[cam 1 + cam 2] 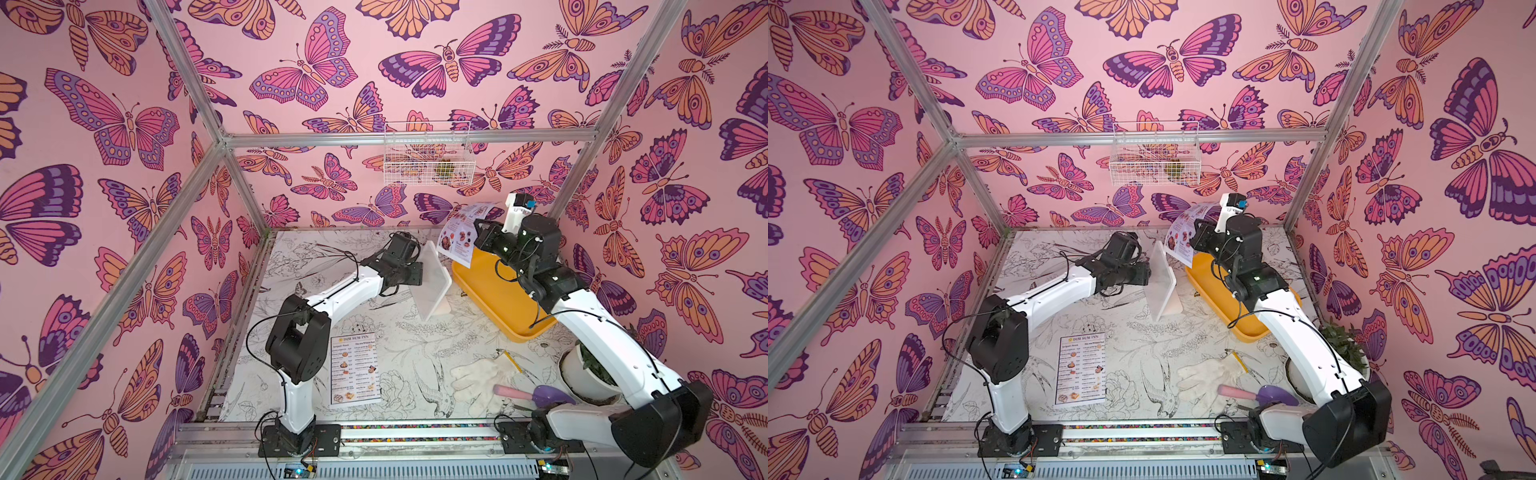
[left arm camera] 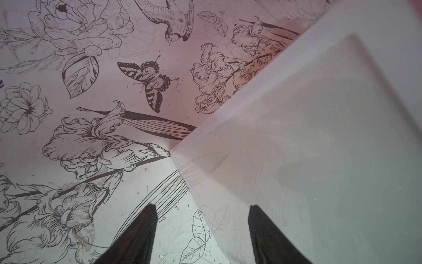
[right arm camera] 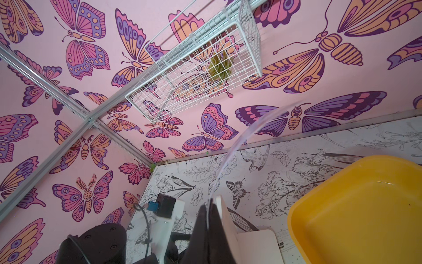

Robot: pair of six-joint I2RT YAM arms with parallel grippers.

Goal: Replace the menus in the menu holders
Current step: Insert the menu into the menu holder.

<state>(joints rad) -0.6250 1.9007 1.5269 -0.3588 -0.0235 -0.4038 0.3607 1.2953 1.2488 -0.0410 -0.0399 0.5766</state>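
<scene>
Nearest the front rail, on the right, a trowel [image 1: 536, 395] with a pink handle lies on a white glove [image 1: 478, 380]. A plant pot [image 1: 582, 374] stands just beside them and a pencil [image 1: 514, 360] lies a little farther back. To the left, by the left arm's base, the DIM SUM INN menu [image 1: 355, 368] lies flat on the table, face up, well apart from both grippers.

In the middle of the table the stand [image 1: 434, 286] is upright and holds no sheet. The left gripper [image 2: 201, 214] reaches it from the side with its fingers [image 2: 146, 219] spread partway. The stand's edge runs between them. They hold nothing, and I cannot tell whether either one touches the panel.

Behind the stand to the right sits a yellow tray [image 1: 498, 299]. Above its far end the right gripper [image 3: 211, 205] is closed tight on one edge of the SPECIAL MENU sheet [image 1: 459, 232]. The sheet is in the air just beside the stand's top, and it curls over toward the back wall.

Farthest back, a white wire basket [image 1: 428, 153] hangs on the wall.
</scene>
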